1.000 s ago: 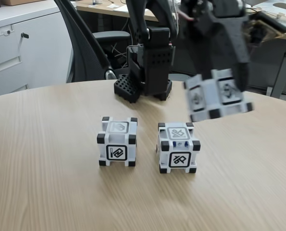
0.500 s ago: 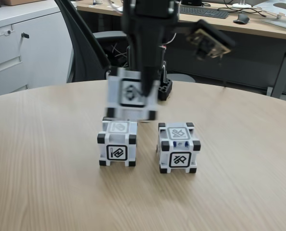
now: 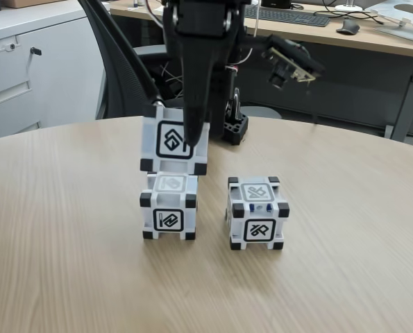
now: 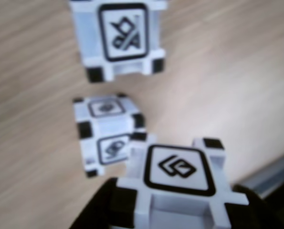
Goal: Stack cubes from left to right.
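Office furniture sits behind our round wooden table (image 3: 67,208): a black office chair (image 3: 123,62), a white cabinet (image 3: 26,69) at the left of the fixed view, and a desk with a keyboard (image 3: 293,15) at the back. On the table we see two white cubes with black corners. In the fixed view the left cube (image 3: 169,207) and the right cube (image 3: 257,212) stand side by side, apart from each other.

Our black arm reaches down from the top of the fixed view, and its gripper (image 3: 187,142) is clamped on a third cube (image 3: 174,141), one black finger lying across the cube's front face. The held cube sits right over the left cube, roughly upright; whether its underside touches the top of that cube we cannot tell.

In the wrist view the held cube (image 4: 180,183) fills the lower right, with the two standing cubes (image 4: 108,133) (image 4: 120,38) blurred beyond it on the wood.
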Robot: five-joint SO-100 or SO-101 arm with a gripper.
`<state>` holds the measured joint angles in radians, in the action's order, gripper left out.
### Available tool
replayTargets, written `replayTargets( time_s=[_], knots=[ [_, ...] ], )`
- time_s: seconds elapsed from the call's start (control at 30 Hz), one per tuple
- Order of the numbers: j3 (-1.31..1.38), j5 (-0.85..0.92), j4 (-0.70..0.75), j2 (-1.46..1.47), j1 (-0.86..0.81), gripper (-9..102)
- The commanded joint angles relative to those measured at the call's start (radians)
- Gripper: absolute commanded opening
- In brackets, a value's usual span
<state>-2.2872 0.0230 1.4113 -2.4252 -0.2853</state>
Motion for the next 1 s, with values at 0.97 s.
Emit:
replayTargets(
  time_s=[0.97],
  knots=[
    [0.104, 0.405, 0.080, -0.011, -0.023, 0]
  ],
)
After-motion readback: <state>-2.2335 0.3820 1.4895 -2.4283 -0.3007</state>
